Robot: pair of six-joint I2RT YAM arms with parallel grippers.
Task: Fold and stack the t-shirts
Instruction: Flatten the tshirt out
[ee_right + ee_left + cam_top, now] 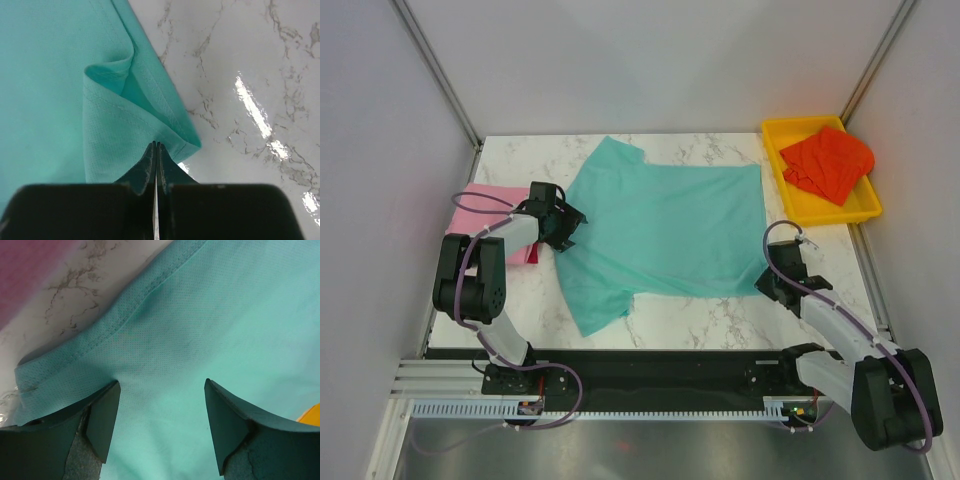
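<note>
— two arms, top view: teal t-shirt (665, 235) flat on the desk (720, 325), left gripper (563, 225) at its collar end, right gripper (772, 283) at the near hem corner.
— left wrist view?
— fingers apart over the cloth; pinch the seam first.
— right wrist view?
— fingers together, apparently clamped on the hem corner; lift both ends level.

No legible text, label, brand, number or sign in any view. Teal t-shirt (665, 230), orange-red t-shirt (830, 162), pink t-shirt (472, 225), yellow tray (830, 212) and marble tabletop (720, 320) are all plain and unmarked.
</note>
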